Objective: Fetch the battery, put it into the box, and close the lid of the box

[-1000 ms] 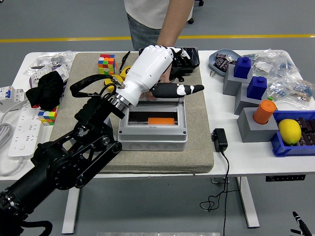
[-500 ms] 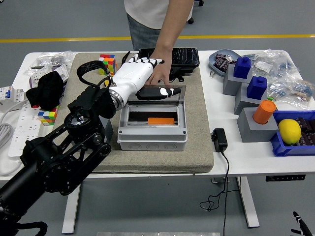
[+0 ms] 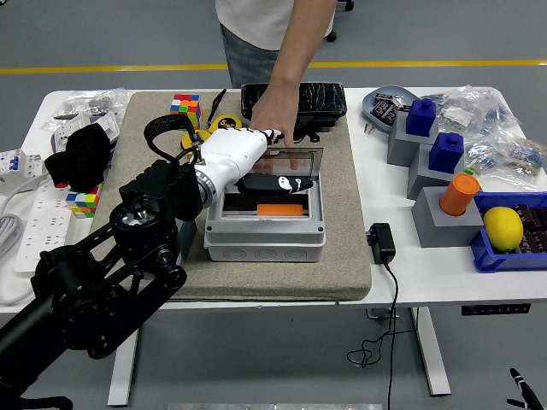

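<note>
**Lid still open, battery in the box**

Now the orange battery (image 3: 279, 209) lies inside the grey box (image 3: 265, 231), so only closing is left, I judge. The left hand (image 3: 244, 158) rests on the clear lid (image 3: 286, 166), its fingers (image 3: 278, 183) stretched flat and holding nothing, seemingly to press the lid down. A person's hand (image 3: 275, 109) steadies the lid's far edge. The right hand is mostly out of view. Counted on the bench (image 3: 402, 265): one box, one battery, two puzzle cubes (image 3: 185, 109), one lemon (image 3: 503, 228).
</note>
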Controlling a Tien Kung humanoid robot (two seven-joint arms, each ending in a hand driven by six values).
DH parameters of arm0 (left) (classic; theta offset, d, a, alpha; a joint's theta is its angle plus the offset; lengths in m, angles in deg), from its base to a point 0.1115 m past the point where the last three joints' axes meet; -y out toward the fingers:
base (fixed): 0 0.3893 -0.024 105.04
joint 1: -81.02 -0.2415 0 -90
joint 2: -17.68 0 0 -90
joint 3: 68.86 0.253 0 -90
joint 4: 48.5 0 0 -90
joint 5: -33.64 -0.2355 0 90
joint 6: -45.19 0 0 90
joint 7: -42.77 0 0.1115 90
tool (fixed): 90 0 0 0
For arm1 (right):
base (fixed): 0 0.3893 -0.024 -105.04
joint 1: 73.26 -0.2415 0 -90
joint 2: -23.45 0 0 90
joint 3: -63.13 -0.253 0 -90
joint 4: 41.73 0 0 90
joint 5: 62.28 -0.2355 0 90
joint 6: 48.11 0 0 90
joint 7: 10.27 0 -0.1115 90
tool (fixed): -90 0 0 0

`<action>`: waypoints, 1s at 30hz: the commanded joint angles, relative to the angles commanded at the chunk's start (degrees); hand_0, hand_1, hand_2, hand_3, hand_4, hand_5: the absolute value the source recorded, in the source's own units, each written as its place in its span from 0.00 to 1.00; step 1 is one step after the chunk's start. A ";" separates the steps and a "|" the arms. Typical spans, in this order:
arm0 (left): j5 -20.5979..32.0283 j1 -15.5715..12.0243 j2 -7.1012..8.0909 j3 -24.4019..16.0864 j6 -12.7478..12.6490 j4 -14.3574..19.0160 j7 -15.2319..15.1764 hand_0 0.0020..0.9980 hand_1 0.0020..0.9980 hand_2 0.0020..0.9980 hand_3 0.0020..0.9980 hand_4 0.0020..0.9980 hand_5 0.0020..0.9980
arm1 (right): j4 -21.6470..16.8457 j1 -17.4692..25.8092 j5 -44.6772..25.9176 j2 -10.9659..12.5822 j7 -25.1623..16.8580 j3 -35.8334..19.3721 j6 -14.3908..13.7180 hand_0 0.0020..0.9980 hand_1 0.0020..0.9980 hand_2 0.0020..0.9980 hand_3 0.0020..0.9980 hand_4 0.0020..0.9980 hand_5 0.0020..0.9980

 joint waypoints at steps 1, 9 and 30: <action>0.28 -0.04 0.03 0.05 0.23 0.03 0.16 0.74 0.82 0.80 0.84 1.00 1.00 | 0.00 0.01 0.02 0.00 0.00 -0.03 -0.01 0.88 0.79 0.76 0.79 1.00 1.00; 1.37 -0.32 0.33 -0.20 2.69 1.34 2.45 0.71 0.80 0.79 0.81 1.00 1.00 | 0.00 0.15 0.13 0.09 0.04 -0.14 -0.05 0.88 0.79 0.76 0.79 1.00 1.00; 9.49 -1.35 0.60 0.89 7.99 4.85 4.21 0.30 0.64 0.69 0.73 1.00 1.00 | 0.00 0.03 0.04 0.06 -0.06 -0.44 -0.04 0.88 0.79 0.76 0.79 1.00 1.00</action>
